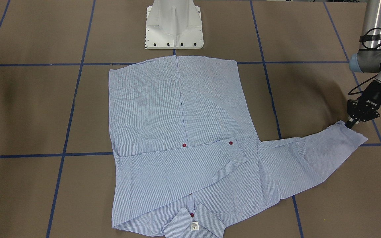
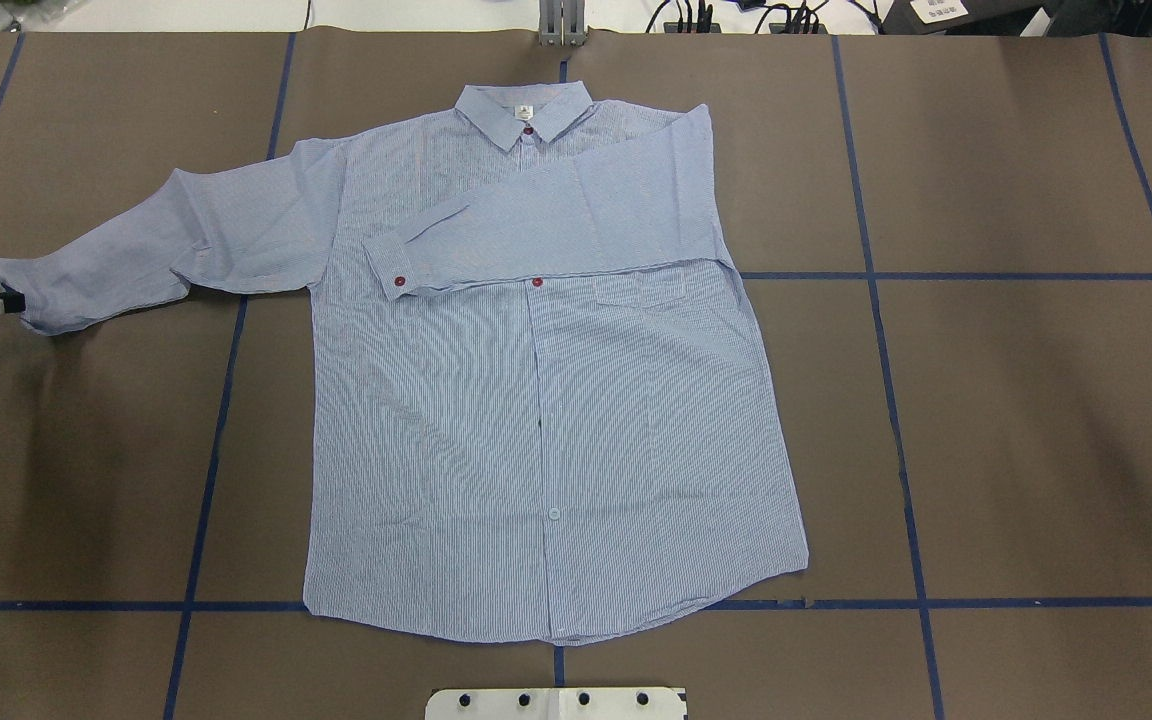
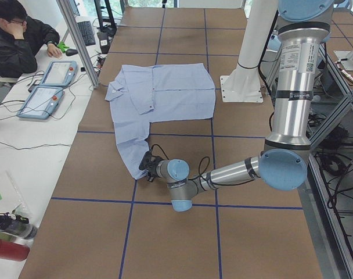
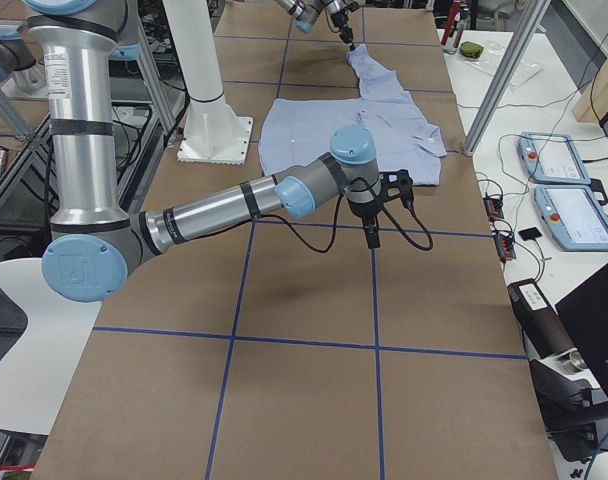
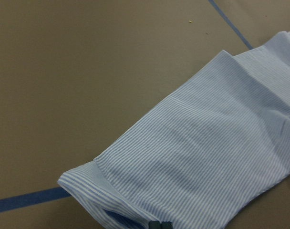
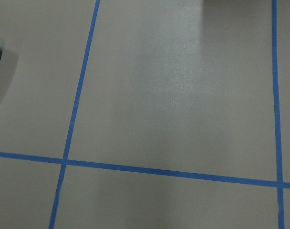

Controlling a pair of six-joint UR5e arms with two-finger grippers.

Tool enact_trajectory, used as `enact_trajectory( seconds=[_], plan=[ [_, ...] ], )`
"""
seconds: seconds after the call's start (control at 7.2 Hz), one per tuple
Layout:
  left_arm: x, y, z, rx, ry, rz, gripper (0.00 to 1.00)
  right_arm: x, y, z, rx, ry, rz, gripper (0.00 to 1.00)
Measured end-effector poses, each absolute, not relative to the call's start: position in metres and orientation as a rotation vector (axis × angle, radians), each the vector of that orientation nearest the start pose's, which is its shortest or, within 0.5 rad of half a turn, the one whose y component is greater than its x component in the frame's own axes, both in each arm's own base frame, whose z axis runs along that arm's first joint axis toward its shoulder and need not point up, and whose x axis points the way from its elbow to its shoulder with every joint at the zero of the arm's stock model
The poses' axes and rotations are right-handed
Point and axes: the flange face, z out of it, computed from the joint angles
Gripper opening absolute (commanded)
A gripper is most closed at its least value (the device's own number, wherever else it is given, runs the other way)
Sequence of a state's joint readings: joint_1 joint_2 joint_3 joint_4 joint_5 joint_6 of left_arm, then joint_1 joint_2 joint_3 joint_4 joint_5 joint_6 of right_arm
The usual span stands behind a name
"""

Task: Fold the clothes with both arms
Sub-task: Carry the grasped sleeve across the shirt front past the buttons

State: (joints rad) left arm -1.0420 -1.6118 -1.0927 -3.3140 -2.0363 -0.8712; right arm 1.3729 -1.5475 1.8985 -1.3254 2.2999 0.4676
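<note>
Spread flat and front-up at the middle of the brown, blue-taped table [image 2: 986, 400]: the striped shirt [image 2: 556, 420], with collar [image 2: 524, 108] at the far side, one sleeve [image 2: 536, 235] folded across the chest and the other sleeve [image 2: 136, 255] stretched out left. Pinched closed on that outstretched cuff [image 5: 88, 183], low at the table: the left gripper [image 1: 351, 124]. Held above bare table well right of the shirt: the right gripper [image 4: 371, 243], pointing down, with no telling whether open or closed
</note>
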Motion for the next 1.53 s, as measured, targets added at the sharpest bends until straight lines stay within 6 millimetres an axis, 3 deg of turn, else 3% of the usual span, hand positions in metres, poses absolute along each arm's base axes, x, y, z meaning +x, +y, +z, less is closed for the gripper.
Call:
enact_trajectory(
  seconds=[0.28,0.69,0.83,0.97,1.11,1.39,1.53],
  plan=[
    [0.177,-0.483,0.633,0.748,1.152,0.028,0.0,-0.033,-0.505,0.459,0.304,-0.851,0.035,1.0],
    [0.213,-0.544,0.493,0.726,1.145,0.019,0.0,-0.032,-0.502,0.464,0.3,-0.85,0.037,1.0],
    [0.236,-0.564,0.443,0.703,1.141,0.024,0.0,-0.032,-0.502,0.465,0.298,-0.85,0.038,1.0],
    [0.275,-0.578,0.394,0.667,1.145,0.03,0.0,-0.032,-0.501,0.467,0.296,-0.849,0.039,1.0],
    [0.327,-0.583,0.344,0.62,1.153,0.014,0.0,-0.032,-0.5,0.468,0.293,-0.849,0.04,1.0],
    [0.432,-0.567,0.243,0.528,1.161,-0.057,0.0,-0.032,-0.498,0.472,0.287,-0.847,0.042,1.0],
    [0.466,-0.555,0.205,0.502,1.159,-0.079,0.0,-0.031,-0.498,0.473,0.284,-0.846,0.043,1.0]
  ],
)
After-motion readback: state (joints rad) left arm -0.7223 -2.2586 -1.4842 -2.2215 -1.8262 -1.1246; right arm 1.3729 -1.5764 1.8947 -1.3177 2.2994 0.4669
